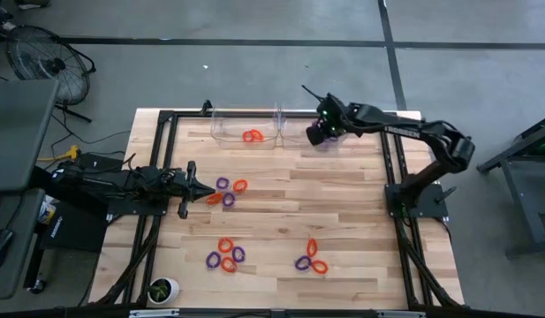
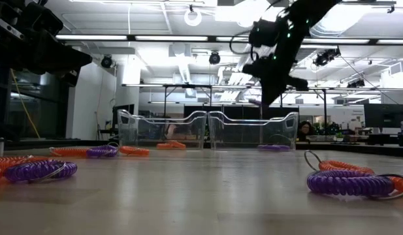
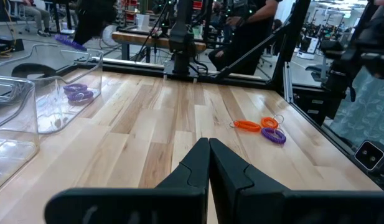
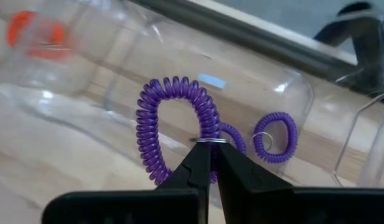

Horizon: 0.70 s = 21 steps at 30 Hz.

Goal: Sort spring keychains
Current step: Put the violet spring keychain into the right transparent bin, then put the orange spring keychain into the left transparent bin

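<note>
Right gripper [image 4: 211, 163] is clenched on a purple spring keychain [image 4: 176, 127], pinching the coil at its metal ring; loop hangs just ahead of the fingertips, over the right clear bin [image 1: 300, 129] at the table's far edge. In high view that gripper [image 1: 323, 132] covers most of the bin, so contents there can't be made out; right wrist view shows at least one more purple keychain [image 4: 276, 138] on the bin floor, another partly hidden behind the held coil. Left clear bin [image 1: 243, 129] holds orange keychains [image 1: 253, 136], blurred and cut off in right wrist view. Left gripper [image 1: 201, 192] is fully closed w/ nothing between its fingers, raised well above the table's left-middle, tip in high view just beside a mixed cluster of keychains [image 1: 226, 193]; it touches none. More mixed orange/purple clusters lie near the front: front-left cluster [image 1: 225, 255], front-right cluster [image 1: 310, 260], both well apart from either gripper. Exact count per cluster hard to tell, coils overlap. Low view: right gripper [image 2: 270, 98] hangs above the bins, held coil barely visible. A person sits behind the bins in the room, mostly hidden.
</note>
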Each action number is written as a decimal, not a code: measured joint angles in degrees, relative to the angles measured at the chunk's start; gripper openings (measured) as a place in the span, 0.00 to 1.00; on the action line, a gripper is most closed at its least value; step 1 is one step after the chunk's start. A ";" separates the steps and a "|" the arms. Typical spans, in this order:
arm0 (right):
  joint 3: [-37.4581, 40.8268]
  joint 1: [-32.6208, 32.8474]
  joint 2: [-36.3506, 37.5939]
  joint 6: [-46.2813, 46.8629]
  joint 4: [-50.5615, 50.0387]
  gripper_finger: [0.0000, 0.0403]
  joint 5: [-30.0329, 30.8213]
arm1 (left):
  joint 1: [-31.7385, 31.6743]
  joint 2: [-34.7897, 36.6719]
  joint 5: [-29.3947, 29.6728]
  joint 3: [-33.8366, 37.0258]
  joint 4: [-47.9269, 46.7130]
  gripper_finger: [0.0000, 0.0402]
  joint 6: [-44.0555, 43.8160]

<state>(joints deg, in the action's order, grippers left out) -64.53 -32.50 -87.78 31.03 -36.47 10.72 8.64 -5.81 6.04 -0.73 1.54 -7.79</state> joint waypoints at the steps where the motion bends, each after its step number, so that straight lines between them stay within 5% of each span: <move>1: 0.00 -0.66 -0.90 0.02 0.21 0.02 -0.33 | 0.00 -0.01 0.00 0.00 0.00 0.00 0.00; 6: 0.02 -2.45 -4.24 0.04 1.36 0.03 -1.22 | 0.00 0.01 0.00 0.00 0.00 0.00 0.00; 21: 0.03 -2.41 -5.28 1.78 1.42 0.29 0.17 | 0.00 0.01 0.00 0.00 0.00 0.00 0.00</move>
<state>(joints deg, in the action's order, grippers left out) -64.50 -34.92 -93.06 32.81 -35.05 10.89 8.64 -5.80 6.04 -0.73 1.54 -7.79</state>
